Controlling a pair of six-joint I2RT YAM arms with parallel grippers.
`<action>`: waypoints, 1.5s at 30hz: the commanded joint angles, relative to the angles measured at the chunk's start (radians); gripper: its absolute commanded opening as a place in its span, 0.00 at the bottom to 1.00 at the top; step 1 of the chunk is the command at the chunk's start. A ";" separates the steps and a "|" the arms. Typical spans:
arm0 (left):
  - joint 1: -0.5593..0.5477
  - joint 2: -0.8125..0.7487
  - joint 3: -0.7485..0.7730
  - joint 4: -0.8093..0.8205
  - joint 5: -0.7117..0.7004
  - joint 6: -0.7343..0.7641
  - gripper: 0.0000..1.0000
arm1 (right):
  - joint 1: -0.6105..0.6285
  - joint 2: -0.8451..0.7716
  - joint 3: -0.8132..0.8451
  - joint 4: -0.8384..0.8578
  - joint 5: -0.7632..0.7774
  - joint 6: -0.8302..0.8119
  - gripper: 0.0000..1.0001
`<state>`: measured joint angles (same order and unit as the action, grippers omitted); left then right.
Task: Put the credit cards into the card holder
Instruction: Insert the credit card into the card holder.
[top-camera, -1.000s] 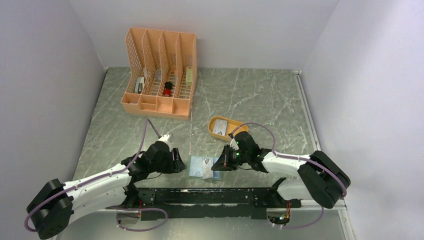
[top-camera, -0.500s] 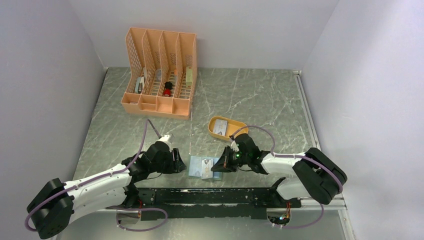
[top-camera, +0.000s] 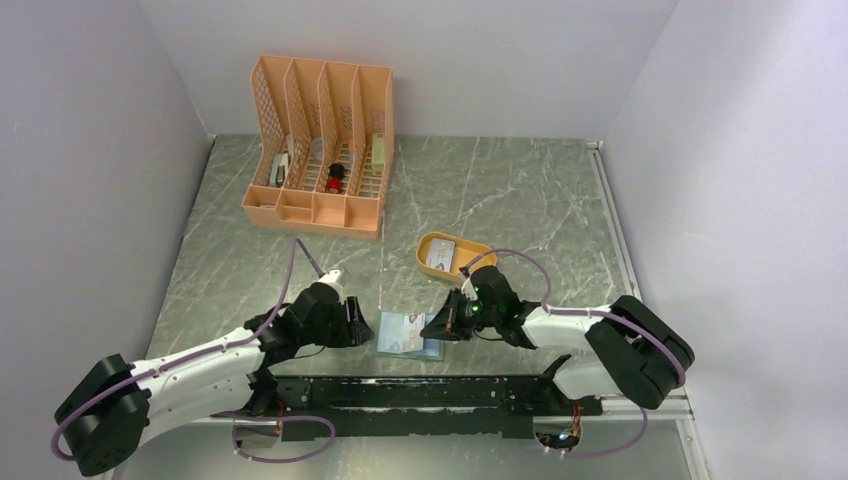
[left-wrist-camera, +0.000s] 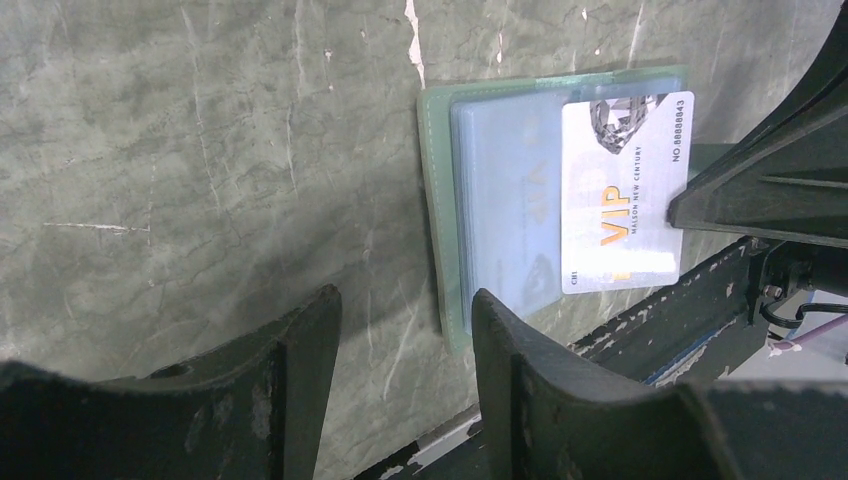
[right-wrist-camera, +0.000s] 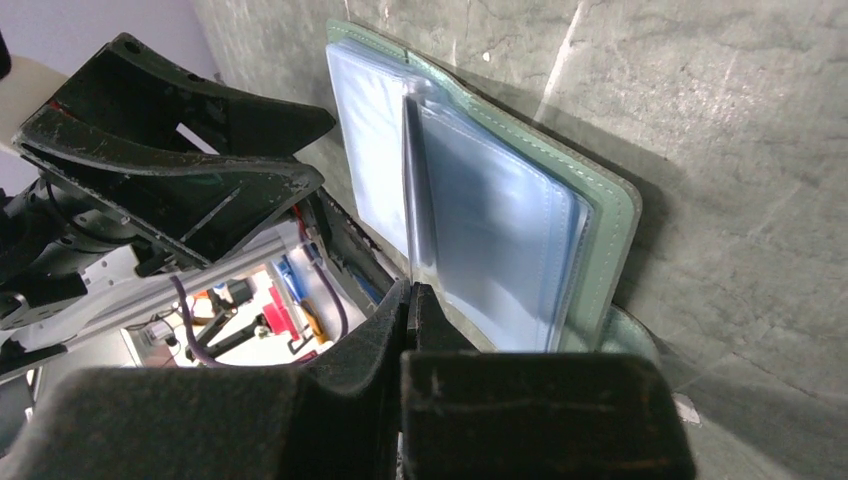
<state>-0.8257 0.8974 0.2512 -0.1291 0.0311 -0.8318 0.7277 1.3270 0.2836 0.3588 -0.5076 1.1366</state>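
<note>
While your right gripper (right-wrist-camera: 412, 303) is clenched, it pinches one card (left-wrist-camera: 625, 190) by its edge. The card is white with "VIP" printed on it. It hangs over the clear sleeves of the card holder (left-wrist-camera: 440, 215), toward the side nearer that gripper. You cannot tell whether its leading edge has entered a sleeve.

Card holder: lies open and flat on the table (top-camera: 500, 190), close to the near edge, between your two grippers.

Left gripper (left-wrist-camera: 405, 345): fingers spread, holding nothing, low over the table just beside the holder's left edge. Contact with the holder cannot be judged.

Second card (top-camera: 440, 258): in the yellow tray (top-camera: 432, 238), behind the right gripper.

Peach organizer (top-camera: 320, 215): far left, well apart.
</note>
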 joint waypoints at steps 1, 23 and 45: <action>0.005 0.009 -0.015 0.031 0.027 -0.010 0.56 | 0.008 0.026 0.001 0.034 -0.003 -0.023 0.00; 0.005 0.023 -0.035 0.062 0.049 -0.026 0.50 | 0.066 0.082 -0.003 0.155 0.026 -0.030 0.00; 0.004 0.045 -0.039 0.057 0.034 -0.024 0.27 | 0.095 0.174 -0.006 0.267 0.041 -0.014 0.00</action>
<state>-0.8253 0.9360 0.2298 -0.0780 0.0574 -0.8539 0.8082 1.4914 0.2832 0.5793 -0.4862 1.1255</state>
